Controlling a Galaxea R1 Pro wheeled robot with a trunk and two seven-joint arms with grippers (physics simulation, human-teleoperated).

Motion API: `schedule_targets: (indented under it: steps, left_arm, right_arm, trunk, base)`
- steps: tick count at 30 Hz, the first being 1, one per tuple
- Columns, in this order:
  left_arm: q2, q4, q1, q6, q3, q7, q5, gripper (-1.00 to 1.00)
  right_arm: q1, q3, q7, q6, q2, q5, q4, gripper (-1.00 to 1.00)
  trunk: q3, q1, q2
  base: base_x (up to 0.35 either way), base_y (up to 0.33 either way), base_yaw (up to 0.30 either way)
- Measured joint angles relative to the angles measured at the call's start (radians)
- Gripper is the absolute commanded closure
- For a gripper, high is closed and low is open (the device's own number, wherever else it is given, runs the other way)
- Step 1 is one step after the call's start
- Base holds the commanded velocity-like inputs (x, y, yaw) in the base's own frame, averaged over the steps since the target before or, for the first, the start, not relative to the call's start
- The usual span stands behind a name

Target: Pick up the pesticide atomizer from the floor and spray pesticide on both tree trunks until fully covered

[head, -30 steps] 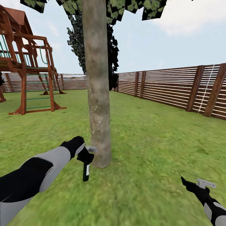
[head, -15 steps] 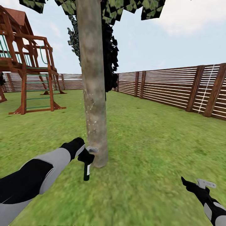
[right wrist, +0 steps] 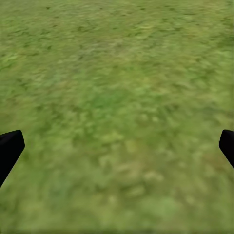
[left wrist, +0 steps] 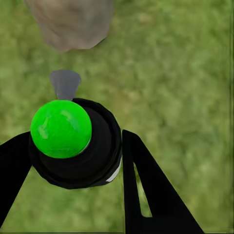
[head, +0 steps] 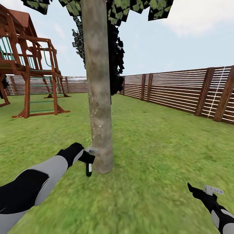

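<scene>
Now atomizer (left wrist: 73,141) within left gripper (left wrist: 73,161), beside trunk (head: 99,97).

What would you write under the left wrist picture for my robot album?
Left tool gripping the black pesticide atomizer with the round green cap, grey nozzle aimed at the grey-brown tree trunk above blurry green grass.

My left gripper (head: 88,159), at seven o'clock, clamps something; my right gripper (head: 194,189), at four o'clock, hangs spread wide.

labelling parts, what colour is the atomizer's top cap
Bright green on the pesticide atomizer, clearest in the left wrist view.
</scene>
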Motion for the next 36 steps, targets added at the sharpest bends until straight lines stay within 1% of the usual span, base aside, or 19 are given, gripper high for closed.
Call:
schedule_targets:
  steps: [1,3,4,5,6,8,11,13,15,19,24,26,28,33,34,36]
  left_arm:
    - [0.0,-0.035,0.0,0.046,-0.001,-0.001,0.0,1.0]
    - [0.0,-0.137,0.0,0.163,-0.001,-0.003,0.001,1.0]
    - [0.0,-0.167,0.0,0.194,-0.002,-0.003,0.0,1.0]
    - [0.0,-0.201,-0.001,0.242,-0.002,-0.003,0.0,1.0]
    - [-0.002,-0.222,-0.003,0.279,-0.002,-0.004,0.0,1.0]
    - [-0.005,-0.237,-0.006,0.309,-0.003,-0.006,-0.001,1.0]
    - [-0.006,-0.242,-0.013,0.32,-0.004,-0.027,-0.001,1.0]
    - [-0.006,-0.243,-0.028,0.322,-0.004,-0.046,-0.001,1.0]
    - [-0.005,-0.243,-0.059,0.323,-0.003,-0.062,-0.001,1.0]
    - [-0.005,-0.24,-0.123,0.327,-0.003,-0.075,0.0,1.0]
    - [-0.005,-0.237,-0.201,0.331,-0.004,-0.152,0.002,1.0]
    - [-0.005,-0.232,-0.226,0.331,-0.005,-0.162,0.0,1.0]
    - [-0.005,-0.212,-0.262,0.332,-0.005,-0.169,-0.002,1.0]
    - [-0.005,-0.109,-0.359,0.332,-0.005,-0.179,0.0,1.0]
    - [-0.004,-0.099,-0.379,0.334,-0.002,-0.231,0.008,1.0]
    - [-0.002,-0.096,-0.402,0.333,-0.005,-0.276,0.0,1.0]
  right_arm:
    - [0.0,0.0,0.0,0.0,0.0,0.0,0.0,-1.0]
    - [0.0,0.0,0.0,0.0,0.0,0.0,0.0,-1.0]
    - [0.0,0.0,0.0,0.0,0.0,0.0,0.0,-1.0]
    - [0.0,0.0,0.0,0.0,0.0,0.0,0.0,-1.0]
    - [0.0,0.0,0.0,0.0,0.0,0.0,0.0,-1.0]
    - [0.0,0.0,0.0,0.0,0.0,0.0,0.0,-1.0]
    - [0.0,0.0,0.0,0.0,0.0,0.0,0.0,-1.0]
    - [0.0,0.0,0.0,0.0,0.0,0.0,0.0,-1.0]
    - [0.0,0.0,0.0,0.0,0.0,0.0,0.0,-1.0]
    - [0.0,0.0,0.0,0.0,0.0,0.0,0.0,-1.0]
    - [0.0,0.0,0.0,0.0,0.0,0.0,0.0,-1.0]
    - [0.0,0.0,0.0,0.0,0.0,0.0,0.0,-1.0]
    - [0.0,0.0,0.0,0.0,0.0,0.0,0.0,-1.0]
    - [0.0,0.0,0.0,0.0,0.0,0.0,0.0,-1.0]
    - [0.0,0.0,0.0,0.0,0.0,0.0,0.0,-1.0]
    - [0.0,0.0,0.0,0.0,0.0,0.0,0.0,-1.0]
  trunk:
    - [0.0,0.0,0.0]
    - [0.0,0.0,0.0]
    - [0.0,0.0,0.0]
    - [0.0,0.0,0.0]
    - [0.0,0.0,0.0]
    - [0.0,0.0,0.0]
    - [0.0,0.0,0.0]
    - [0.0,0.0,0.0]
    - [0.0,0.0,0.0]
    - [0.0,0.0,0.0]
    - [0.0,0.0,0.0]
    - [0.0,0.0,0.0]
    - [0.0,0.0,0.0]
    - [0.0,0.0,0.0]
    - [0.0,0.0,0.0]
    - [0.0,0.0,0.0]
  base:
    - [0.0,0.0,0.0]
    - [0.0,0.0,0.0]
    - [0.0,0.0,0.0]
    - [0.0,0.0,0.0]
    - [0.0,0.0,0.0]
    - [0.0,0.0,0.0]
    - [0.0,0.0,0.0]
    - [0.0,0.0,0.0]
    - [0.0,0.0,0.0]
    - [0.0,0.0,0.0]
    - [0.0,0.0,0.0]
    - [0.0,0.0,0.0]
    - [0.0,0.0,0.0]
    - [0.0,0.0,0.0]
    - [0.0,0.0,0.0]
    - [0.0,0.0,0.0]
